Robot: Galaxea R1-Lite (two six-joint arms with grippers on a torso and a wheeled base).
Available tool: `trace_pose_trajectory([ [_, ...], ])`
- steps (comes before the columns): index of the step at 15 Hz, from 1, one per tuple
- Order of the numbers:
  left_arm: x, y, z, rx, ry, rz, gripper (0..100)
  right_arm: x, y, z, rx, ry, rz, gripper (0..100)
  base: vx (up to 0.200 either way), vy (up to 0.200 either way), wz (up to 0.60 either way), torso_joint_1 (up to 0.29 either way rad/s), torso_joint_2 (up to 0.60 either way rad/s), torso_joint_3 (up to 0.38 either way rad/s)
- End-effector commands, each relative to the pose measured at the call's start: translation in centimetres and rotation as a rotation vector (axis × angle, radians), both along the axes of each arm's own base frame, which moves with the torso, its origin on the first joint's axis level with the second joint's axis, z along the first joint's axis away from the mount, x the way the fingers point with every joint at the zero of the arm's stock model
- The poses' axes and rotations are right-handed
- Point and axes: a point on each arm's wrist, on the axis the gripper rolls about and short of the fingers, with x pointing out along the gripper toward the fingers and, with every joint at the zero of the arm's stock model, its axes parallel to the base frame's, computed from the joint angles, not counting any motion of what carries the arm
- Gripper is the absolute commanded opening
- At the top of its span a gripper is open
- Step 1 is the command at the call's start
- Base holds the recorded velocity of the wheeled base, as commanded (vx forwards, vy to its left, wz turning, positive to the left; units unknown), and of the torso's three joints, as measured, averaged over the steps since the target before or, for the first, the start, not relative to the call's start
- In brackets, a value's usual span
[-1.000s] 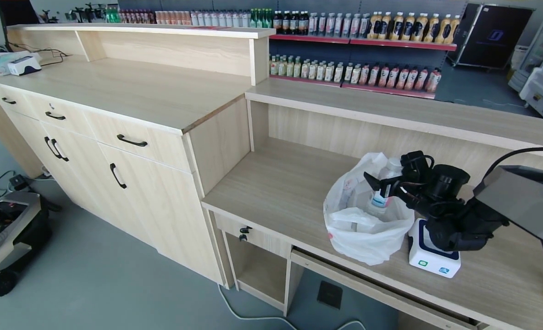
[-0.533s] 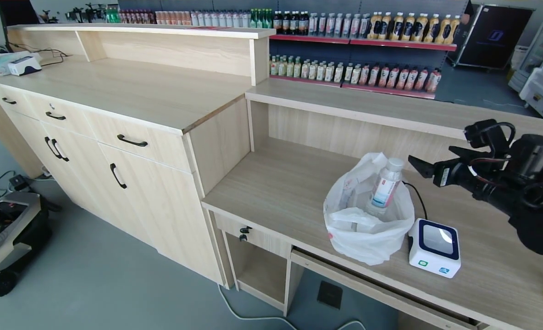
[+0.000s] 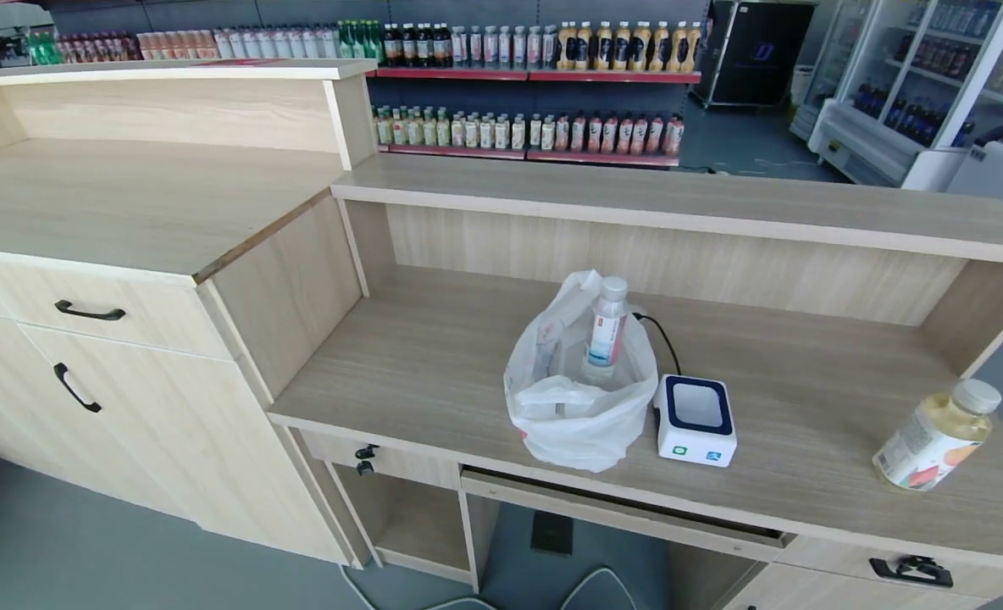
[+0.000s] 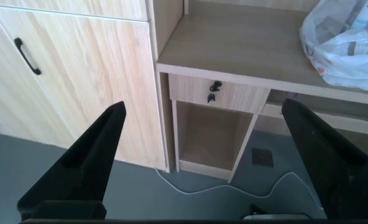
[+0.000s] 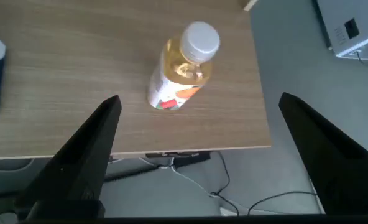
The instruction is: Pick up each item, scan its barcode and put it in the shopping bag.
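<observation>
Left gripper [image 4: 204, 106]: jaws spread wide and empty, held off the counter's front edge, facing the cabinet [image 4: 78, 68] below the counter [image 3: 434, 373].

Shopping bag [image 3: 582, 415]: stands open on the counter, near the middle. Contents: one clear bottle [image 3: 607, 326] with a white cap, upright, neck above the bag's rim. Pale folds lie beside it; I cannot tell whether they are bag film or another item.

Scanner [image 3: 695, 419]: just beside the bag on its right, window facing up, nothing on it.

Juice bottle [image 3: 933, 436]: upright near the counter's right end, well apart from the scanner, not yet scanned or bagged.

Right gripper [image 5: 199, 98]: jaws wide apart and empty, held back off the counter's front edge, facing the juice bottle.

Step in hand, as I judge it: pick-up of the juice bottle. Next move calls for reaching in, centring the jaws on its body, closing, then presenting its barcode to the scanner window before bagging.
</observation>
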Motion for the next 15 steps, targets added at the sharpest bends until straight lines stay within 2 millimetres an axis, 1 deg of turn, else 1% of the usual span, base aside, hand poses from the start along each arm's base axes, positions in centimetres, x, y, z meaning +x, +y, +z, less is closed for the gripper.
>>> trace_pose_trajectory([
  [1,0.0,0.0,0.0,0.0,0.001,0.0,100,-0.2,-0.8,-0.6,0.036,0.012,-0.064,100,0.0,0.0,0.0,0.0,0.0,0.0],
  [3,0.0,0.0,0.0,0.0,-0.001,0.0,100,2.1,-2.1,-2.0,0.093,-0.036,-0.079,100,0.0,0.0,0.0,0.0,0.0,0.0],
  [5,0.0,0.0,0.0,0.0,-0.001,0.0,100,4.7,-3.0,-3.5,0.12,-0.099,0.011,100,0.0,0.0,0.0,0.0,0.0,0.0],
  [7,0.0,0.0,0.0,0.0,-0.001,0.0,100,6.4,-3.7,-5.2,0.137,-0.103,0.09,100,0.0,0.0,0.0,0.0,0.0,0.0],
  [8,0.0,0.0,0.0,0.0,-0.001,0.0,100,6.7,-3.6,-5.5,0.138,-0.098,0.098,100,0.0,0.0,0.0,0.0,0.0,0.0],
  [9,0.0,0.0,0.0,0.0,-0.001,0.0,100,7.6,-3.5,-6.5,0.138,-0.092,0.121,100,0.0,0.0,0.0,0.0,0.0,0.0],
  [10,0.0,0.0,0.0,0.0,-0.001,0.0,100,8.0,-3.6,-7.1,0.137,-0.089,0.126,100,0.0,0.0,0.0,0.0,0.0,0.0],
  [14,0.0,0.0,0.0,0.0,-0.001,0.0,100,8.6,-3.8,-8.5,0.129,-0.047,0.139,100,0.0,0.0,0.0,0.0,0.0,0.0],
  [15,0.0,0.0,0.0,0.0,-0.001,0.0,100,9.0,-3.6,-8.7,0.125,-0.054,0.153,100,0.0,0.0,0.0,0.0,0.0,0.0],
])
